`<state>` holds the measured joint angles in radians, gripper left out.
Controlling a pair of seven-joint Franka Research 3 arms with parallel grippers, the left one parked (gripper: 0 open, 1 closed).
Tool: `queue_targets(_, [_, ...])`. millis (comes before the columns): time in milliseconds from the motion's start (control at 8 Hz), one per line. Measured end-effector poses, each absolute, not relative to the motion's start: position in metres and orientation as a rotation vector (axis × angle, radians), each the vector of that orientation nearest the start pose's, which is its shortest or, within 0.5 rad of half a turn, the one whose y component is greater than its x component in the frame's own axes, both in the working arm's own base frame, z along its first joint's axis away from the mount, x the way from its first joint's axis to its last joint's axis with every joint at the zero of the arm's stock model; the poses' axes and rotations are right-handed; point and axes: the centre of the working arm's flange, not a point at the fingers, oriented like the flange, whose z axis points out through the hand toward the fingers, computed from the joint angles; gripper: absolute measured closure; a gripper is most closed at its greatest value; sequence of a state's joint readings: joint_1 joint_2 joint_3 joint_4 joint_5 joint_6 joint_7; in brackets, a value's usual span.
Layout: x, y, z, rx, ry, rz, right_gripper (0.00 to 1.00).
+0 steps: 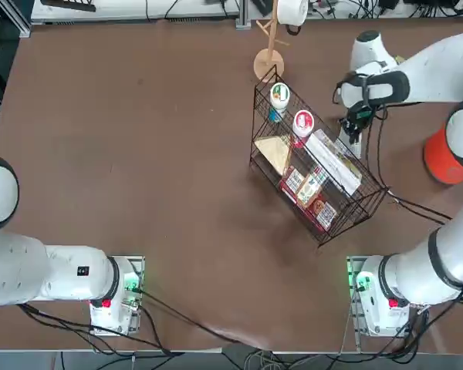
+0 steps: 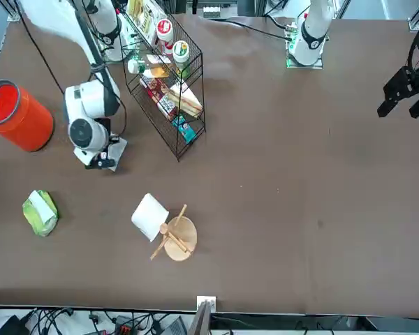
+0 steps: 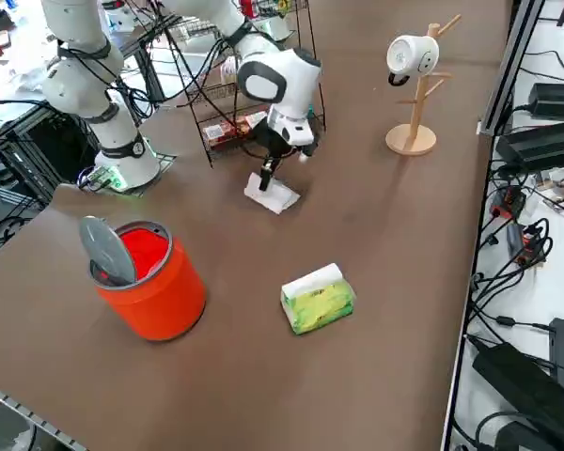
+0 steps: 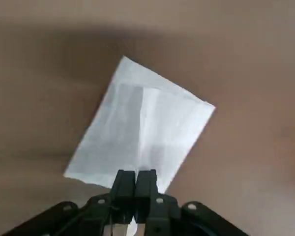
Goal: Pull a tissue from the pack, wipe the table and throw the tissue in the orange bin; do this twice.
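Note:
My right gripper (image 4: 136, 179) is shut on the near edge of a white tissue (image 4: 142, 125) that lies spread flat on the brown table (image 3: 385, 235). In the right side view the gripper (image 3: 268, 175) points down onto the tissue (image 3: 274, 196), just in front of the wire basket. The green pack (image 3: 317, 299) with its white slot lies apart from it, toward the table's right edge, and shows in the front view as the pack (image 2: 40, 211). The orange bin (image 3: 152, 279) stands near the pack with its grey lid tipped up, also seen from above as the bin (image 1: 443, 159).
A black wire basket (image 1: 318, 171) full of snack packets and cups stands close beside the gripper. A wooden mug tree (image 3: 414, 103) with a white mug sits at the table's far edge. Cables run along the table by the arm's base (image 1: 378, 297).

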<state>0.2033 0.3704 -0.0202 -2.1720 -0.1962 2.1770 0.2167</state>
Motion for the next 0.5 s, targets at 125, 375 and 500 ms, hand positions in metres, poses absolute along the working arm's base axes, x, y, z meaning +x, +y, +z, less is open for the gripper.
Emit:
queue_targets(125, [0.5156,0.0876,0.189,-3.306,-0.169,0.537,0.98])
queue_targets(375, [0.5186,0.0867,0.1817,-3.3,-0.141,0.513,0.98])
queue_targets(500, [0.5189,0.0867,0.1818,-3.299,-0.138,0.512,0.98])
